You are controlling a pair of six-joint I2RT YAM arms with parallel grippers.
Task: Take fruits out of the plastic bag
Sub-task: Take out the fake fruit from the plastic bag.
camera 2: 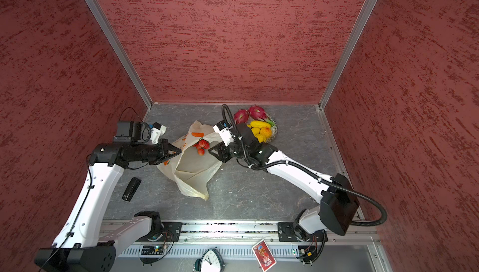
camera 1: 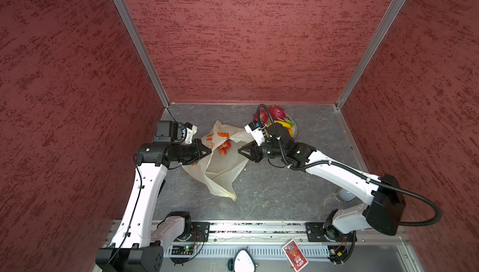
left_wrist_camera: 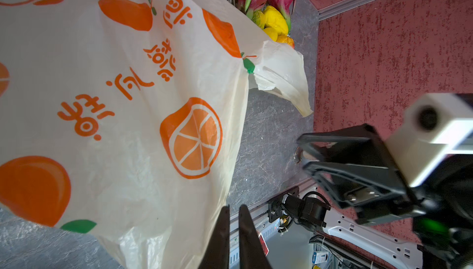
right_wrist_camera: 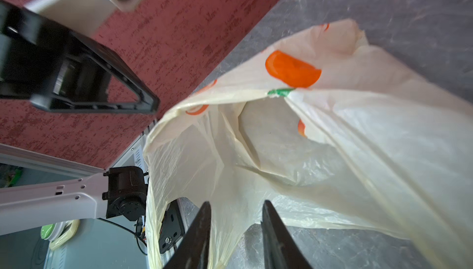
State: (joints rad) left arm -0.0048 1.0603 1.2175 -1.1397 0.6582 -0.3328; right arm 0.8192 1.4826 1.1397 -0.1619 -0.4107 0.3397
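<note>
My left hand (camera 1: 210, 151) pinched shut on bag (camera 1: 223, 172) rim, holding it up. My right hand (camera 1: 239, 151) fingers apart, gripping nothing, beside bag mouth. Berries (camera 1: 225, 147) at mouth between hands; inside or not, cannot tell. Other fruits (camera 2: 259, 125) piled on plate (camera 2: 276, 128), back right of desk (camera 1: 272, 193)

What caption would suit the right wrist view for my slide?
The right gripper, jaws apart, facing the open mouth of the plastic bag; left gripper at its rim.
</note>
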